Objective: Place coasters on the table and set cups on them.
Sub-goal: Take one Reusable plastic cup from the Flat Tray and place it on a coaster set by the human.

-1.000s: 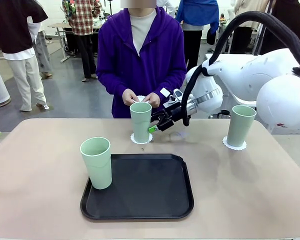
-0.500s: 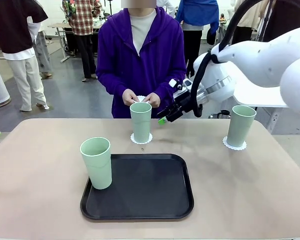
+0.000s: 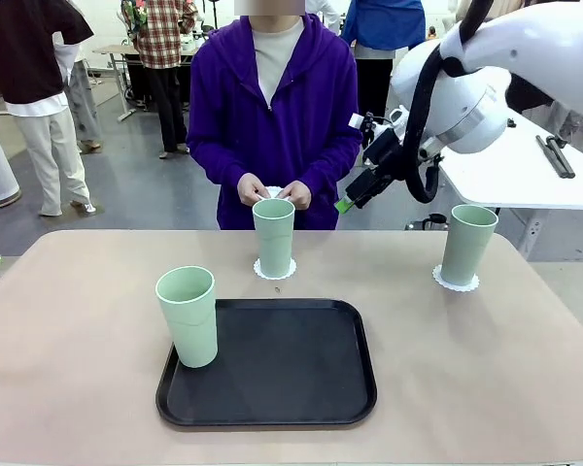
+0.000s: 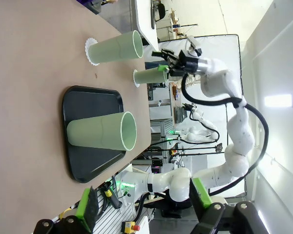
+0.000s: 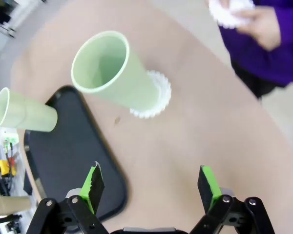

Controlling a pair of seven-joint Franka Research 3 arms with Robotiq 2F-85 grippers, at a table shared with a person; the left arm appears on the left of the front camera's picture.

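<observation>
Right tool [image 3: 346, 202] hung released and empty; the tall mint-green plastic tumbler [image 3: 188, 316] by the left rim of the black rectangular tray [image 3: 272, 388] could topple if nudged.

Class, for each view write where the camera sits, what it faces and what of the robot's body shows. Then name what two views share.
Front: fixed on the robot's side, facing the person across the table; open right gripper raised.
Left wrist: on the left arm, sideways, looking over the tray; open left gripper at the bottom.
Right wrist: on the raised arm, looking down at the middle cup; right gripper below.
Shared: that cup on its coaster.
</observation>
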